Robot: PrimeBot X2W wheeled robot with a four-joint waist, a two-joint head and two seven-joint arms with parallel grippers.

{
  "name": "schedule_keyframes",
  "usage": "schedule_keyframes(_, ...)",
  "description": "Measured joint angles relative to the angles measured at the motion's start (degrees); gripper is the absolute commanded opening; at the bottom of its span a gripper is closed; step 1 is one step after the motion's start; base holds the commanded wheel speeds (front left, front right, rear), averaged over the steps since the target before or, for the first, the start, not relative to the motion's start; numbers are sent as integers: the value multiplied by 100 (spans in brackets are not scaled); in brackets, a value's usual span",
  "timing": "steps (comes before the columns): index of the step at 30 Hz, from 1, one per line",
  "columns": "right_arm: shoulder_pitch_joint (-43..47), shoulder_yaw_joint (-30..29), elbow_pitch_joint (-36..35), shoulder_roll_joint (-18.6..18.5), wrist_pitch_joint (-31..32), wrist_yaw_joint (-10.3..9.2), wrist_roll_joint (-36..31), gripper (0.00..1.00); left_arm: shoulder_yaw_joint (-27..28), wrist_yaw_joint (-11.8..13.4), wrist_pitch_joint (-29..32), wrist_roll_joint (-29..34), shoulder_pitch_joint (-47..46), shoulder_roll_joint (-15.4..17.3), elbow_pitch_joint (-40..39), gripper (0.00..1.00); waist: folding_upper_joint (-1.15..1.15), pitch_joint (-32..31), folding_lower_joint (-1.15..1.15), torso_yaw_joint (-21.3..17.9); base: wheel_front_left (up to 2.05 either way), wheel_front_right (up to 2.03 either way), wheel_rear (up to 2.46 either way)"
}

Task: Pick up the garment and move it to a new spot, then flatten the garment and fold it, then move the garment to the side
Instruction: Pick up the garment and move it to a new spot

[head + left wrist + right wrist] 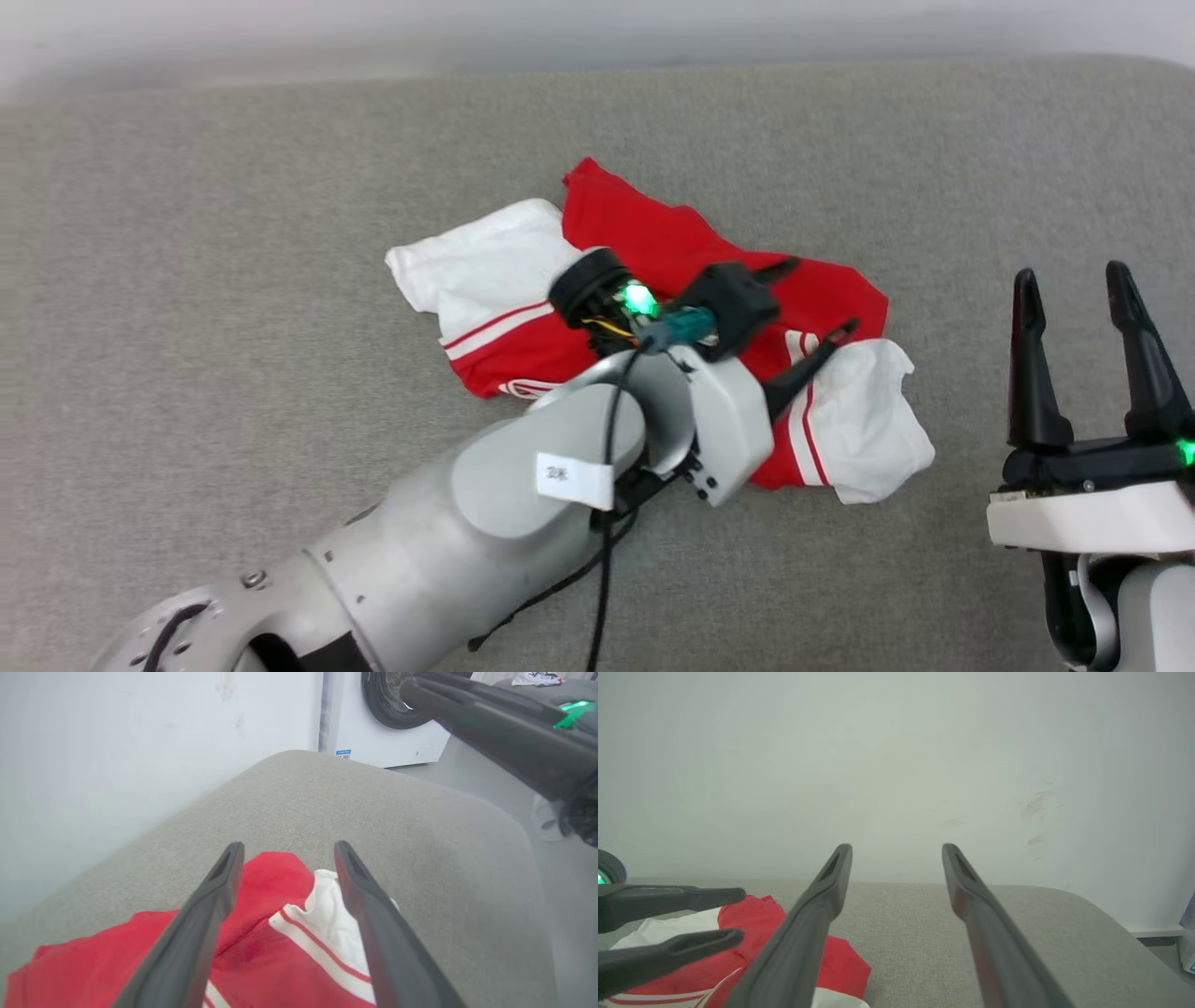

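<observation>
The garment [653, 224], red with white sleeves and red-white striped trim, lies crumpled near the middle of the grey cushion [233, 280]. My left arm reaches across it, and my left gripper [820, 299] hangs open just above its right part, holding nothing. In the left wrist view, the left gripper [288, 847] straddles the garment [261, 933] where red cloth meets a white sleeve. My right gripper [1072, 275] stands open at the lower right, apart from the cloth. The right wrist view shows the right gripper [897, 847] open, the left gripper [738, 914] open at the left, and the garment [840, 961] below.
A pale wall [896, 765] runs along the cushion's far edge. A white washing machine [373, 742] stands on the floor past the cushion's rounded end in the left wrist view. Bare grey cushion [420, 835] surrounds the garment on all sides.
</observation>
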Motion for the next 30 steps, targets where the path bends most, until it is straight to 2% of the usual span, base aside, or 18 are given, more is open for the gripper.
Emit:
schedule_keyframes(6, 233, -44, 70, 1, 0, 0, -24, 100, 602, 786, -567, 5, 372, 360, -141, 100, 0, -331, 0, 262, 0, 0, 0)
schedule_keyframes(11, 396, -55, 121, 1, 0, 0, -25, 100, 1168, 1378, -653, 164, 875, 755, -417, 100, 0, -553, 0, 453, 0, 0, 0)
schedule_keyframes(16, 503, -41, 160, 2, 0, 0, -24, 100, 2072, 1920, -660, 656, 1599, 1159, -1145, 100, 0, -731, 0, 566, 0, 0, 0)
schedule_keyframes(20, 607, -53, 178, 1, 0, 0, -10, 100, 2773, 2156, -665, 1051, 2388, 1406, -1599, 100, 0, -841, 0, 623, 0, 0, 0)
schedule_keyframes(24, 681, -62, 205, 1, 0, 0, 33, 100, 3560, 2371, -670, 1477, 3068, 1463, -2030, 100, 0, -917, 0, 676, 0, 0, 0)
schedule_keyframes(30, 787, -37, 287, 2, 0, 0, 105, 100, 4513, 2496, -670, 2142, 4063, 1294, -2438, 100, 0, -1041, 0, 704, 0, 0, 0)
